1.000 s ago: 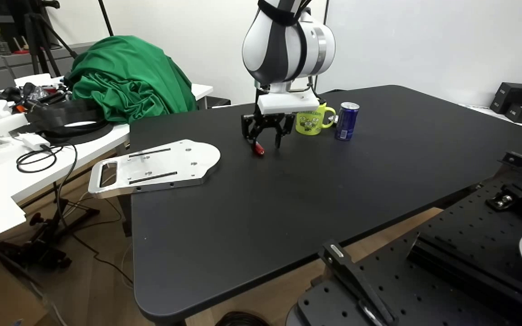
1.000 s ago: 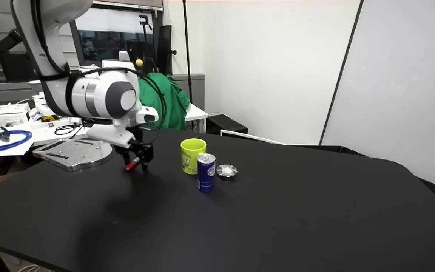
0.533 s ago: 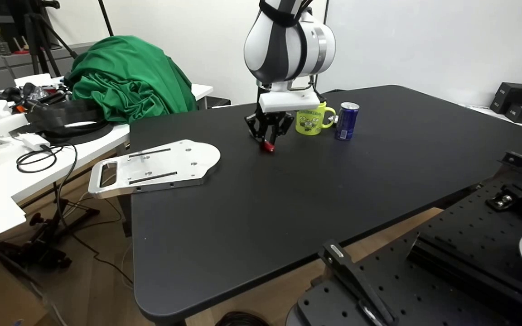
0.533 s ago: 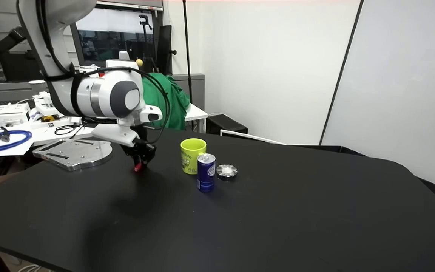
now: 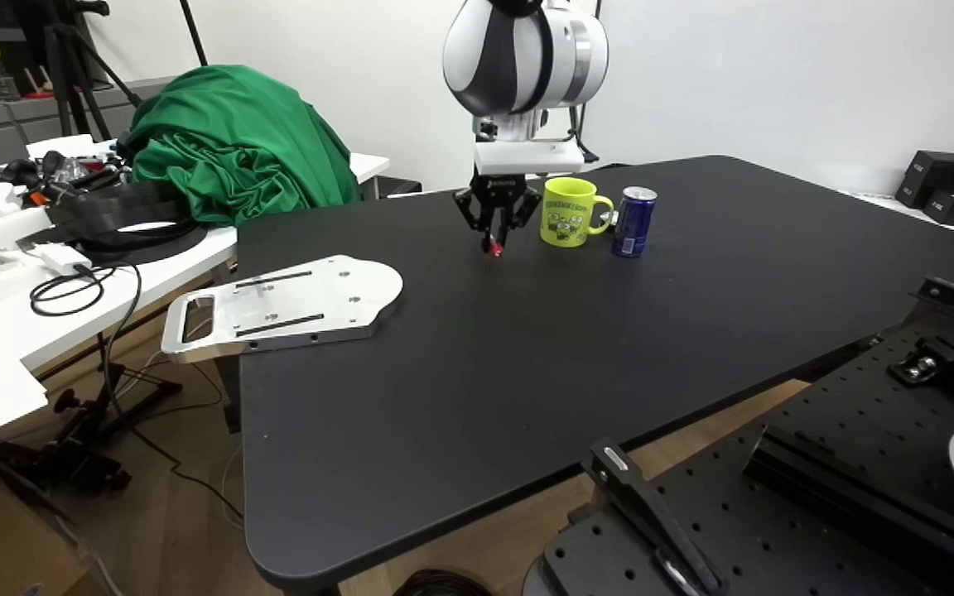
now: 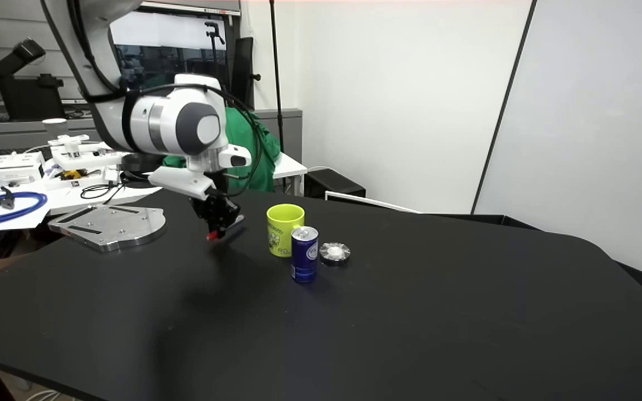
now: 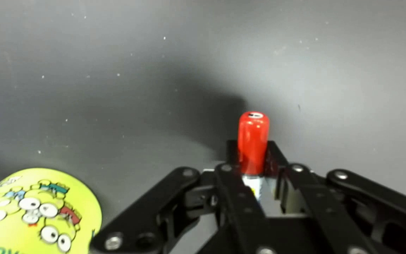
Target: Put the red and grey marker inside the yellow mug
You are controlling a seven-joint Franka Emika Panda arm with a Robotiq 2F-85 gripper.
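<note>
The red and grey marker [image 7: 253, 143] is pinched between the fingers of my gripper [image 7: 251, 155], its red end poking out past the fingertips in the wrist view. Its paler part runs back between the fingers and is partly covered. In an exterior view the marker [image 6: 213, 236] slants, its grey end [image 6: 237, 221] showing behind the gripper on the mug's side. It hangs a little above the black table. The yellow mug [image 5: 566, 213] stands upright beside the gripper, its open top visible in an exterior view [image 6: 285, 211]. Part of the printed mug [image 7: 37, 215] fills the wrist view's lower left corner.
A blue can [image 6: 304, 255] stands close by the mug, and a round black-and-silver object [image 6: 335, 253] lies near the can. A silver metal plate [image 5: 295, 302] overhangs the table edge. Green cloth [image 5: 237, 145] is heaped on a white side table.
The jaws have come together on the marker, which lay on the table between them. The gripper has risen with it and shifted slightly towards the mug. Mug and can have stayed put.
</note>
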